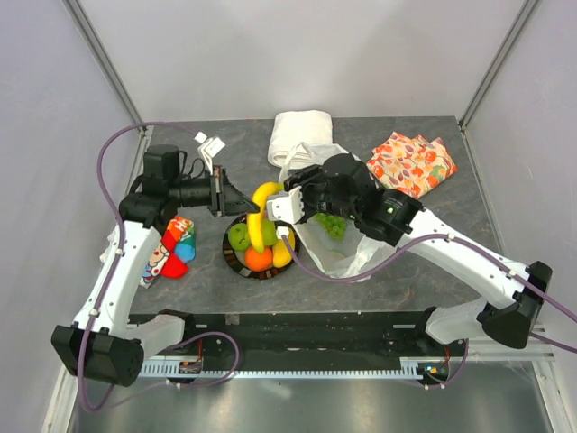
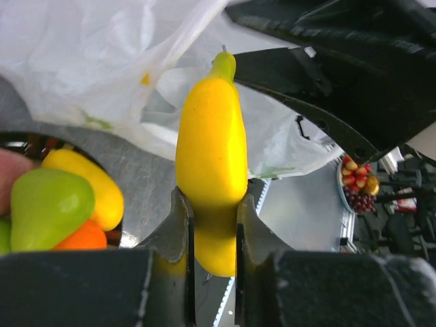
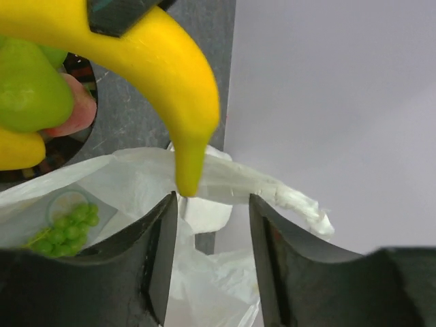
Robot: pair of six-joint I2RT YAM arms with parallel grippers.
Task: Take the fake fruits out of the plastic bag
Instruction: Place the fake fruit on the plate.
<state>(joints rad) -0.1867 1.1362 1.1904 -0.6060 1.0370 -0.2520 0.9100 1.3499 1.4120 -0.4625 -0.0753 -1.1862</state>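
My left gripper [image 1: 245, 206] [image 2: 212, 204] is shut on the middle of a yellow banana [image 1: 265, 193] [image 2: 210, 143] [image 3: 146, 58], held in the air above the plate [image 1: 233, 260]. Facing it, my right gripper [image 1: 278, 210] [image 3: 210, 204] stands open, and the banana's green tip hangs just off its left fingertip without touching. The white plastic bag [image 1: 335, 253] [image 3: 211, 279] [image 2: 82, 61] lies under and behind the right gripper, with green grapes [image 1: 332, 224] [image 3: 67, 228] showing through it. On the plate lie a green pear [image 2: 48, 204] [image 3: 27, 88], a yellow mango [image 2: 99, 187], an orange [image 1: 259, 259] and a pink round fruit [image 3: 76, 116].
A folded white cloth roll [image 1: 300, 135] lies at the back, touching the bag. Orange fruit-patterned fabric [image 1: 413, 162] is at the back right. A colourful red and blue object [image 1: 176, 245] lies left of the plate, under the left arm.
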